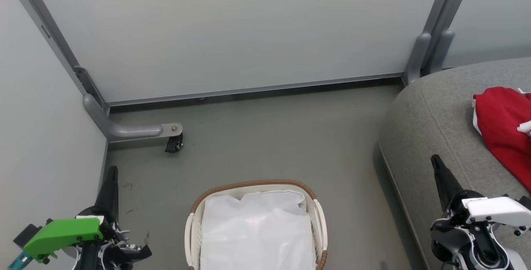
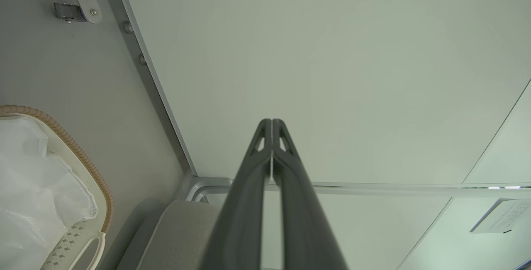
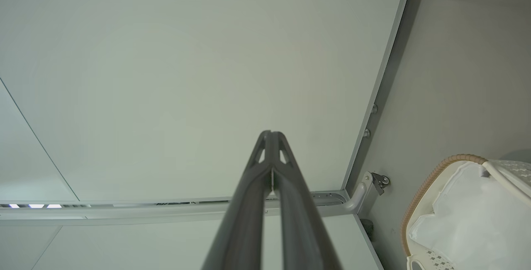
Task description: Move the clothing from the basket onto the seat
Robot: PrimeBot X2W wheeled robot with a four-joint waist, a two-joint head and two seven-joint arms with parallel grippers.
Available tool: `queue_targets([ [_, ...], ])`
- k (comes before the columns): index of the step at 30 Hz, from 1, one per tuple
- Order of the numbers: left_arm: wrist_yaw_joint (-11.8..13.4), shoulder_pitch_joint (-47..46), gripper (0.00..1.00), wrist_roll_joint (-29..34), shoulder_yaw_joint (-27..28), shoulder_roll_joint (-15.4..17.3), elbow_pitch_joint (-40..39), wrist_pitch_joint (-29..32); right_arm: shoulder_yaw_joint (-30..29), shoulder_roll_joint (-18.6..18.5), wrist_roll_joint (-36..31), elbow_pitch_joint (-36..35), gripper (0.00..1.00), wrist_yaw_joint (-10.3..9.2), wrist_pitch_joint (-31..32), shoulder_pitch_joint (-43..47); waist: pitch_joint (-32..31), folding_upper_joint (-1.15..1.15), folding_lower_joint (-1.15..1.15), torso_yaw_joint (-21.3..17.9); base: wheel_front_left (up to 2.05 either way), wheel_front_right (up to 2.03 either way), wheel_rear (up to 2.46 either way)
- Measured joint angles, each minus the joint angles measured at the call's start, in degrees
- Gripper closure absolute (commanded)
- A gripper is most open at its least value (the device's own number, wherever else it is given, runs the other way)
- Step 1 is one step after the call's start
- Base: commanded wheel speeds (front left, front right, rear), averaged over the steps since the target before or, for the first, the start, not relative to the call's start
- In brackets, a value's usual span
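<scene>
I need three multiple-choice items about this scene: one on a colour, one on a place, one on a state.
1. The rim of the basket is: A) brown B) blue C) black
2. The red clothing lies: A) in the basket B) on the grey seat C) on a shelf
3. The left gripper is: A) wide open B) shut on cloth C) shut, empty
Key: 1 A, a brown woven band tops it. 2 B, it rests on the seat. 3 C, its tips meet on nothing.
</scene>
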Motion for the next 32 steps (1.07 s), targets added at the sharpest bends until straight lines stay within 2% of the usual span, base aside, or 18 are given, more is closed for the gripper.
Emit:
queue_targets([
  [32,0.0,-0.2,1.0,0.0,0.0,0.0,0.0,0.0,0.0,0.0,0.0,0.0,1.0,0.0,0.0,0.0,0.0,0.0,0.0,0.0,0.0,0.0,0.0],
])
